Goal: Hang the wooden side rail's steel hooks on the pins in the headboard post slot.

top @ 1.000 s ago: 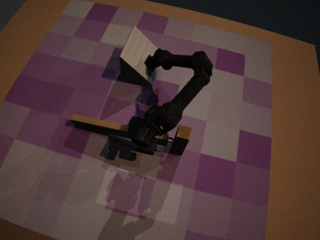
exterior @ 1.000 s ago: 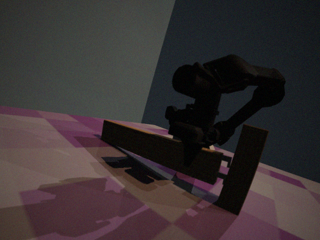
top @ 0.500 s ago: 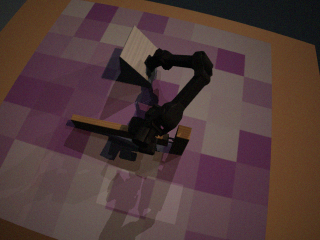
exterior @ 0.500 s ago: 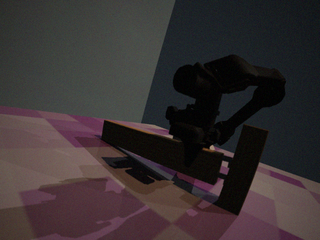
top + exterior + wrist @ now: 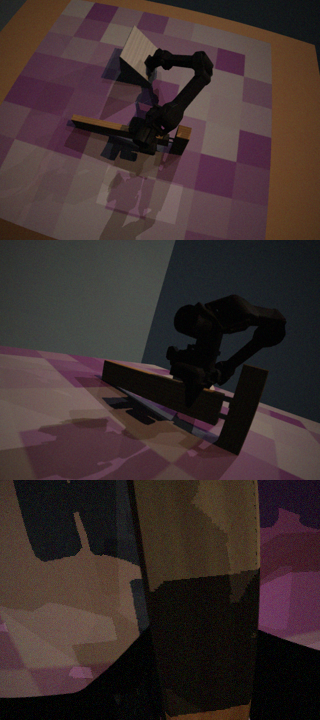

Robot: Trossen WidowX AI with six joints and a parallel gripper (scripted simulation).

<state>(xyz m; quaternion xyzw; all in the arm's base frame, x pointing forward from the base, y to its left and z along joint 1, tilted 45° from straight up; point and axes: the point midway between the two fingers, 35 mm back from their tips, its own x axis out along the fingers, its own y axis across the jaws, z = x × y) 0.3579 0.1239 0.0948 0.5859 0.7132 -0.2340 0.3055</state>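
Observation:
The wooden side rail (image 5: 95,125) (image 5: 142,383) (image 5: 195,535) slopes slightly, its far end low at the table and its hook end raised beside the post. My gripper (image 5: 155,140) (image 5: 191,397) (image 5: 185,626) is shut on the rail near its hook end, one finger on each side. The headboard post (image 5: 179,146) (image 5: 246,407) stands upright. The upper steel hook (image 5: 227,398) and lower steel hook (image 5: 222,416) reach from the rail's end to the post, leaving a small gap between rail and post. Their tips, the slot and both pins are hidden, so seating cannot be told.
A pale slanted board (image 5: 138,49) stands beyond the rail in the top view, beside the arm's base. The arm (image 5: 191,90) (image 5: 245,351) arches over from that side, its elbow high. Its shadows fall across the checkered table top (image 5: 219,175).

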